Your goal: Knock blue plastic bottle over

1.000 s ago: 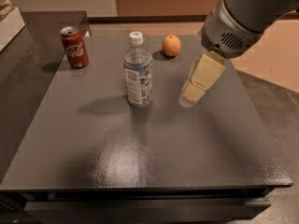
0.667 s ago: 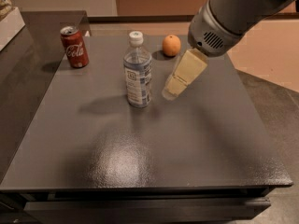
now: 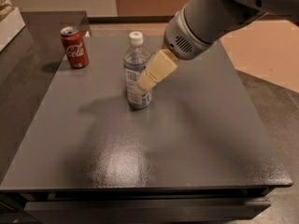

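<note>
The blue plastic bottle (image 3: 134,64) stands upright on the dark grey table (image 3: 187,139), left of centre towards the back. It is clear, with a white cap and a blue-and-white label. My gripper (image 3: 144,83) comes in from the upper right on a thick grey arm (image 3: 205,22). Its cream fingers (image 3: 159,68) are open and empty. Their tip is against the bottle's right side at label height and overlaps it in view.
A red cola can (image 3: 74,46) stands upright at the table's back left corner. A white box edge (image 3: 7,20) shows at the far left on a neighbouring dark surface. Grey floor lies beyond the table's right edge.
My gripper has swung left from the table's right half to the bottle's right side. The bottle still stands upright. An orange seen earlier at the back is now hidden behind the arm.
</note>
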You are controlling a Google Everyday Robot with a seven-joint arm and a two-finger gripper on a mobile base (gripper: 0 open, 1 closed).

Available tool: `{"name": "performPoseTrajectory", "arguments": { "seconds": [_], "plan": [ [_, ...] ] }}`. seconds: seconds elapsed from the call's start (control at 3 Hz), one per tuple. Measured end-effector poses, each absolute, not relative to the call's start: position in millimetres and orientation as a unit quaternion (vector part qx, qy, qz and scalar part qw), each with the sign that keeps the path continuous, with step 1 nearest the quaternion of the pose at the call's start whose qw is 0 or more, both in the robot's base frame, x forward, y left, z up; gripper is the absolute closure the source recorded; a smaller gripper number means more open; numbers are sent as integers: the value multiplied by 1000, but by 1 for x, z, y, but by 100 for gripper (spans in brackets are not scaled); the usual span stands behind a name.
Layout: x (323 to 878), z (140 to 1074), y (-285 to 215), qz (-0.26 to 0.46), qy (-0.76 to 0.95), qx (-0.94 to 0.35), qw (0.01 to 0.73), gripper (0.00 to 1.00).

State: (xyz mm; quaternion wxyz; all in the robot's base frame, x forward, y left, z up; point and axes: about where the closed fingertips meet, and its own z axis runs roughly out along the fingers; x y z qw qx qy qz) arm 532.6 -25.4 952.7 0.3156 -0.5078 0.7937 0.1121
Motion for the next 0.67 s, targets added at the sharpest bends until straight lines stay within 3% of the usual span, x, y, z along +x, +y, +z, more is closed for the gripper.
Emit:
{"name": "performPoseTrajectory", "arguments": {
  "seconds": [0.33,0.67],
  "plan": [
    [536,945,-4,132,790,-504,323,0],
    [537,939,11,147,787,-504,325,18]
  ]
}}
